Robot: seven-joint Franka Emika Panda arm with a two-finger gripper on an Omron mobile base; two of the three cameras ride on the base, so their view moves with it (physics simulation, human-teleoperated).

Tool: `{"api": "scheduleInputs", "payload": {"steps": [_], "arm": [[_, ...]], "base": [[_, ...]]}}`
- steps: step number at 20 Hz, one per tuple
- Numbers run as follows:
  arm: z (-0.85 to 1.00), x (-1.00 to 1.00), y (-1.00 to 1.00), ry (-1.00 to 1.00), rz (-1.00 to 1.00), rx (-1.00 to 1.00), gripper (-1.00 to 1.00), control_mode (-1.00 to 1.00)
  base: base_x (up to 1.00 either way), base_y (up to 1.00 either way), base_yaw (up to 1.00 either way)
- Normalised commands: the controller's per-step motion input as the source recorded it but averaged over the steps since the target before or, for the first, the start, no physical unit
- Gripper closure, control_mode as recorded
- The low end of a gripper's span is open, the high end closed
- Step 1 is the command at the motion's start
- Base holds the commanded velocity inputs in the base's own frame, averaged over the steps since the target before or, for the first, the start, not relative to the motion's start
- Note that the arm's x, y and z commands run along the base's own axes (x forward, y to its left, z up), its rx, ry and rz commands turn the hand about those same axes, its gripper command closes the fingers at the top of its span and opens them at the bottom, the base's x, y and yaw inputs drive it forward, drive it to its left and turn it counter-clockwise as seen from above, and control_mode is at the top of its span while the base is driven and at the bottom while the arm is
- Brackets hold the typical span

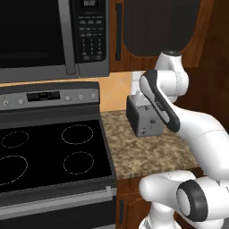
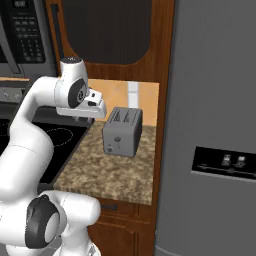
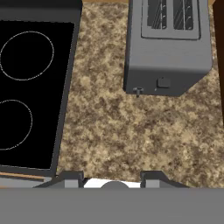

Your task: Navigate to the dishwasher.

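Above the speckled granite countertop the gripper hangs with fingers spread, nothing between them. Just ahead sits a boxy matte-grey toaster, two slots on top, lever and knob on its front face. Left of it: glossy black glass cooktop with thin ring outlines. Left base view adds the microwave overhead; right base view adds a tall flat grey fridge. Dishwasher: can't locate it from these views.

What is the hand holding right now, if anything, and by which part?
Nothing. In the hand view the hand hangs above bare granite counter, its fingertips apart with nothing between them; the toaster sits untouched farther along.
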Motion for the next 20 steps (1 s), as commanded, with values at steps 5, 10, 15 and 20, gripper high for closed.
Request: {"api": "scheduleInputs", "payload": {"steps": [5,10,15,20], "arm": [[0.00,0.00,0.00,0.00,0.00,0.00,-1.00,1.00],[0.00,0.00,0.00,0.00,0.00,0.00,-1.00,1.00],[0.00,0.00,0.00,0.00,0.00,0.00,-1.00,1.00],[0.00,0.00,0.00,0.00,0.00,0.00,-1.00,1.00]], "base": [[-0.04,0.00,0.00],[-0.58,-0.01,0.29],[-0.52,0.00,0.63],[-0.27,0.00,0.73]]}}
